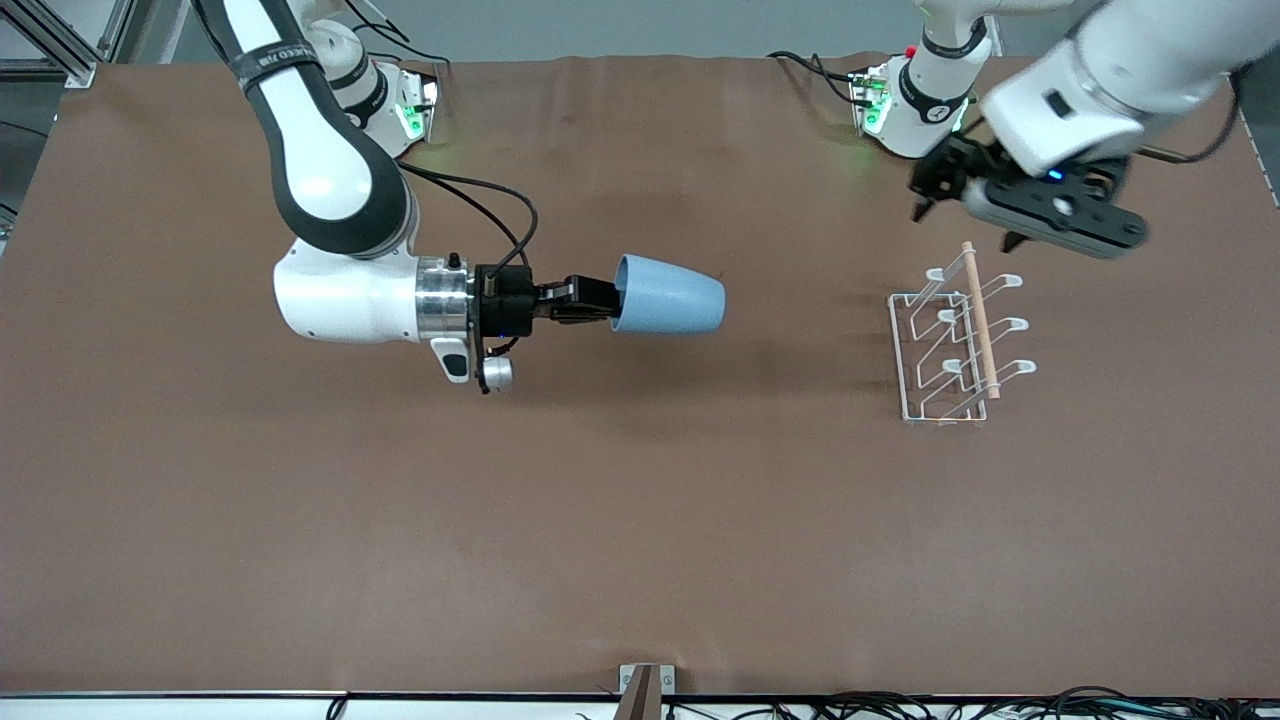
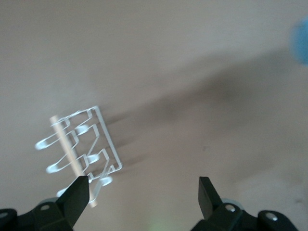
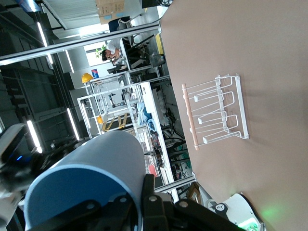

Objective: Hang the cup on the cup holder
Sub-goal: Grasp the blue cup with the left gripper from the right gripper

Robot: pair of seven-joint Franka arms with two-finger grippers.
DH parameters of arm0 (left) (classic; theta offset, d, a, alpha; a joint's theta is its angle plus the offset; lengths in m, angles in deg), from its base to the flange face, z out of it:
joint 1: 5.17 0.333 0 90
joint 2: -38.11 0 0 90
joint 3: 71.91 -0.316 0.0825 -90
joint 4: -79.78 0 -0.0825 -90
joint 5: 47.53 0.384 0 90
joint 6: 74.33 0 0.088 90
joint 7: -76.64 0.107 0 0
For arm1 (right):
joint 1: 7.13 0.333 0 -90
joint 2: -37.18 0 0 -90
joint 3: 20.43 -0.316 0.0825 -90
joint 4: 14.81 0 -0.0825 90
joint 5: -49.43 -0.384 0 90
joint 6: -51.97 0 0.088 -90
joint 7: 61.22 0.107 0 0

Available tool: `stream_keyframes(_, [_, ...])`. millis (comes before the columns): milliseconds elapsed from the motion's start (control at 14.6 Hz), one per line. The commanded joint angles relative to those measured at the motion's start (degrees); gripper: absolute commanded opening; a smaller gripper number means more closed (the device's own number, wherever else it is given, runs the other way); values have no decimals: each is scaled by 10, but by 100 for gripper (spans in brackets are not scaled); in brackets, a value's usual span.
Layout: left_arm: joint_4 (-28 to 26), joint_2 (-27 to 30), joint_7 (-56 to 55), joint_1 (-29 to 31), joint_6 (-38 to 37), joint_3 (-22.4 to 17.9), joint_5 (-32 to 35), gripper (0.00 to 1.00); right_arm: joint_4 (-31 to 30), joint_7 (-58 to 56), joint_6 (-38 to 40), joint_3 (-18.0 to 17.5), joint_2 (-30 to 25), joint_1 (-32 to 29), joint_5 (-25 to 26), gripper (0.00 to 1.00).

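Observation:
My right gripper (image 1: 600, 298) is shut on the rim of the light-blue cup (image 1: 668, 295) and holds it on its side above the middle of the table, base pointing toward the left arm's end. In the right wrist view the cup (image 3: 91, 178) fills the foreground, one finger inside the rim and one outside. The white wire cup holder (image 1: 957, 340) with its wooden rod stands on the table toward the left arm's end; it also shows in the right wrist view (image 3: 216, 113) and the left wrist view (image 2: 79, 149). My left gripper (image 1: 975, 228) is open and empty, in the air by the holder's end nearest the robots' bases.
The brown table cover (image 1: 640, 520) is bare around the holder. Cables run along the table's edge nearest the front camera and near both arm bases.

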Motion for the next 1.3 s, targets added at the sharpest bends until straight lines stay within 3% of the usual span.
stream_keyframes(0, [32, -11, 11, 1, 24, 56, -4, 100, 34, 0, 5, 5, 25, 18, -15, 0])
stream_keyframes(205, [33, -30, 42, -4, 79, 110, -3, 100, 35, 0, 8, 5, 28, 24, -35, 0])
stream_keyframes(342, [33, -48, 91, -8, 108, 125, -1, 100, 35, 0, 7, 5, 28, 29, -39, 0])
stream_keyframes(889, [42, -110, 276, -32, 166, 133, 4, 100, 36, 0, 7, 6, 28, 32, -39, 1])
stream_keyframes(1231, [41, -132, 319, -74, 210, 133, 97, 100, 36, -1, 6, 6, 28, 33, -39, 1])
